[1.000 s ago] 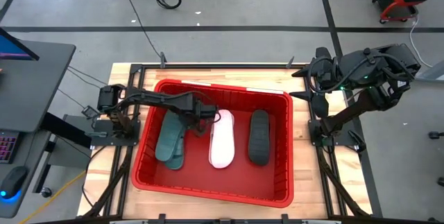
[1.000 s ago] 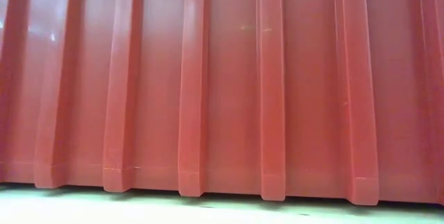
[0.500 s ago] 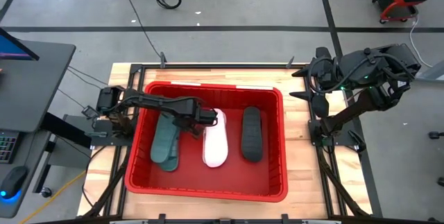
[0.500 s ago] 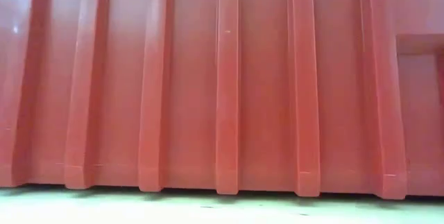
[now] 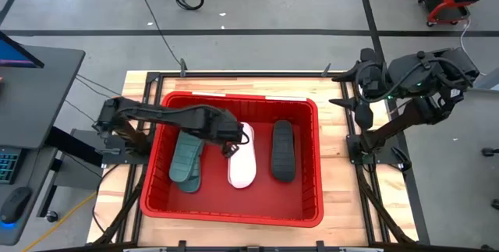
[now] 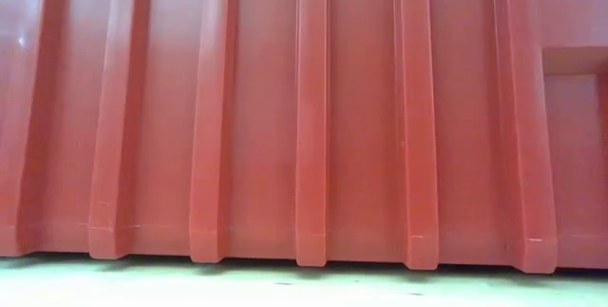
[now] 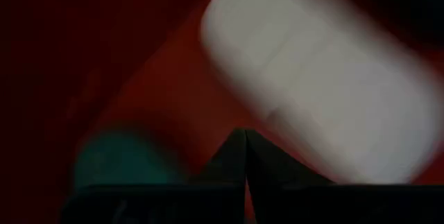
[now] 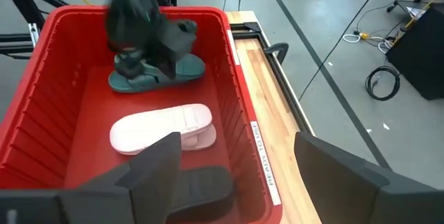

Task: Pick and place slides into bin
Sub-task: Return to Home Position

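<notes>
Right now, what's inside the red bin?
Green slide, white slide and black slide lie side by side in the bin. Left gripper overhead hides the white slide's edge; anything beneath them is covered.

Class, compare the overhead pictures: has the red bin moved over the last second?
Yes. Against the wooden table, the bin has slid toward the table's left side and squared up with the table's edges.

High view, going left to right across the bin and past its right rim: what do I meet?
Bin rim → green slides → white slide → black slide → right end effector, open, beyond the rim. Left end effector, shut, overlaps the white slide's edge, so it is left unplaced.
</notes>
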You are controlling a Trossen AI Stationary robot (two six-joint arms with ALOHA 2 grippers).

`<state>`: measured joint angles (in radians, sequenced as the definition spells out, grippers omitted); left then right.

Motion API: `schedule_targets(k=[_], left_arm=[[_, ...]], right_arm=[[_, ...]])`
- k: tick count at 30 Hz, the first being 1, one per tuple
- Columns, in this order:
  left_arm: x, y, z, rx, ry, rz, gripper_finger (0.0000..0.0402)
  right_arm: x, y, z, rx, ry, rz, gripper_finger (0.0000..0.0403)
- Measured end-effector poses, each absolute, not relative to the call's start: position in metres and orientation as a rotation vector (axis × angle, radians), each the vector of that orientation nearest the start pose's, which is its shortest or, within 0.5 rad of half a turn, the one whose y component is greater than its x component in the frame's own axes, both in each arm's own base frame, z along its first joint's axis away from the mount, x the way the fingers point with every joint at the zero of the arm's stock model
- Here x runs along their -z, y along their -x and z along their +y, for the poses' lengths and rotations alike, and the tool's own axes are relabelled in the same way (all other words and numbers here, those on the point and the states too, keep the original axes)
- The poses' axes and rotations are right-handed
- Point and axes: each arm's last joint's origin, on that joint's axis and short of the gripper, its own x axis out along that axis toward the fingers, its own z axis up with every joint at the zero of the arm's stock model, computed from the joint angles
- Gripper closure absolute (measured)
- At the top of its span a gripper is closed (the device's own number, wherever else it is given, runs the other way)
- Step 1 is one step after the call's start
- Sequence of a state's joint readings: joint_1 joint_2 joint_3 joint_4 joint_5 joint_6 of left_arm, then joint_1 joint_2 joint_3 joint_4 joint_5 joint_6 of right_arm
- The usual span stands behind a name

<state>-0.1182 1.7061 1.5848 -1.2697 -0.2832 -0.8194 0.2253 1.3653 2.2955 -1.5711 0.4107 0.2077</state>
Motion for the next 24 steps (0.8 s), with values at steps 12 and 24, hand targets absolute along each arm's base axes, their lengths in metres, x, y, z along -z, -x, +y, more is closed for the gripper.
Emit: schedule_targets(k=[12, 24], left_arm=[[-0.374, -0.309, -0.042, -0.095, 0.294, 0.338, 0.0397], [-0.357, -0.197, -0.014, -0.095, 0.341, -0.104, 0.0397]], right_arm=[[-0.510, -0.148, 0.049, 0.139, 0.033, 0.488, 0.0192], [-0.460, -0.118, 0.056, -0.309, -0.156, 0.129, 0.0325]])
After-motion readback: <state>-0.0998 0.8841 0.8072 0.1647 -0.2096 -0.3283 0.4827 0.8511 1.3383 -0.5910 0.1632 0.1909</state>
